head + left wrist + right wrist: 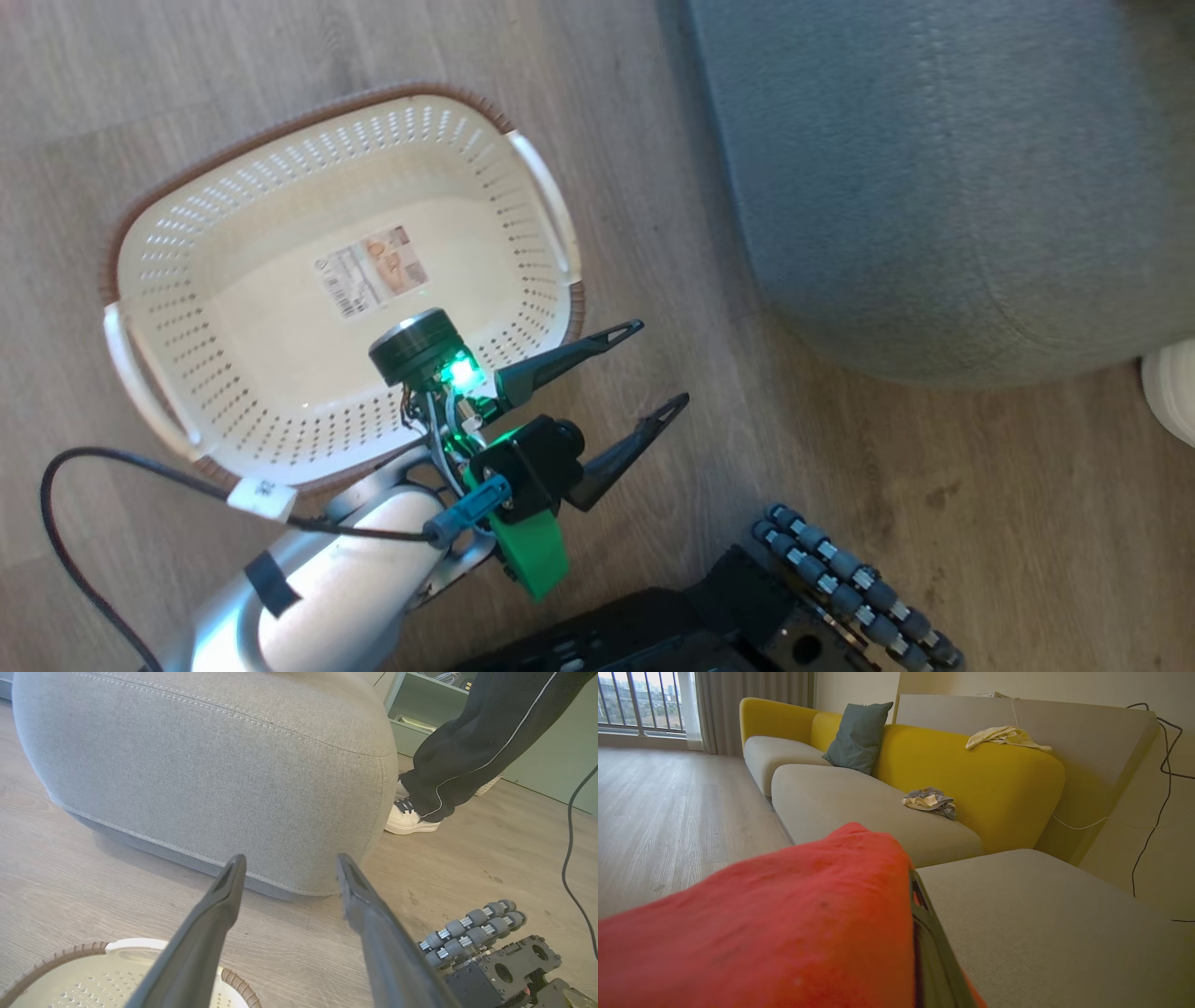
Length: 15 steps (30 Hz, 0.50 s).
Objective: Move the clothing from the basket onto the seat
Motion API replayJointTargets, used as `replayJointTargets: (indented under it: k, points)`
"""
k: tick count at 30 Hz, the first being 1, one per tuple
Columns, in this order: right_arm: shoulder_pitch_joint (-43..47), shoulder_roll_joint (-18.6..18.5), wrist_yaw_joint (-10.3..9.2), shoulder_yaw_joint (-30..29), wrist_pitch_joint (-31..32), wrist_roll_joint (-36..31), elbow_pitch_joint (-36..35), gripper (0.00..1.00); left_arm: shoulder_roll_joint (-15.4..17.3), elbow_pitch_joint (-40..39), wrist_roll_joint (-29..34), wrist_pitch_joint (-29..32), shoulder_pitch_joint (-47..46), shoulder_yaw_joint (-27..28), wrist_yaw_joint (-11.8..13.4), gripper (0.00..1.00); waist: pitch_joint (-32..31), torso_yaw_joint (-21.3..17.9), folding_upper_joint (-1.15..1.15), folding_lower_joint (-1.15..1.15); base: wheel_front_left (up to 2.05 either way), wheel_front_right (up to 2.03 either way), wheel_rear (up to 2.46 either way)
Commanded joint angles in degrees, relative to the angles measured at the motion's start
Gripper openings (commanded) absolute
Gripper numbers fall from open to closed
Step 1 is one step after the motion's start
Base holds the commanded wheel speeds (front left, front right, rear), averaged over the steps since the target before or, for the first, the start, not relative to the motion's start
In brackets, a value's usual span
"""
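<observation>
Most of the right gripper (906, 877) is buried under a bright red soft fabric garment (784, 914). In the right wrist view only one dark finger (934, 952) pokes out along the cloth's right edge. The other finger is covered, but the gripper is clamped on the garment and carries it over the near corner of the large grey fabric-upholstered seat (1041, 914). The red bundle is cut off at the bottom and left of that view, so I can't make out its shape or any white trim. Its ridge runs lengthwise along the fingers, pointing toward the yellow sofa back (971, 779).

The small cream-white perforated plastic basket (187, 280) sits on the wooden floor (653, 140) with its mouth up and its paper label (373, 271) bare. In the head view its long axis runs from lower left to upper right, a white handle (551, 205) at each end, and the right end points toward the seat, which is near but not touching. The left gripper (663, 364) hangs by the basket's near right rim, jaws spread wide and empty, aimed at the seat's rounded side.

A person's dark trouser leg (467, 742) and white shoe (411, 819) stand just past the seat corner, the rest cut off
</observation>
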Motion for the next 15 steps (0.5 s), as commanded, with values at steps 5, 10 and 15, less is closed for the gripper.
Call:
replayJointTargets:
  k: [5,10,15]
  points:
    - [-3.7,-1.8,-0.01,1.7,-0.2,-4.7,5.5,0.0,0.0,-1.9,0.5,-0.3,0.4,1.2,-0.1,1.0,1.2,1.9,0.0,-0.01,0.0,0.0,0.0]
    - [-6.9,-0.8,-0.01,2.9,3.8,-7.1,16.4,0.0,-0.4,-2.0,0.8,-0.3,0.0,1.4,-0.1,1.0,2.1,3.5,0.0,-0.01,0.0,0.0,0.0]
    - [-8.0,0.2,-0.01,4.6,4.1,-7.8,20.4,0.0,-1.0,-2.0,0.9,-0.3,-0.3,1.9,-0.1,1.0,2.3,4.3,0.0,-0.01,0.0,0.0,0.0]
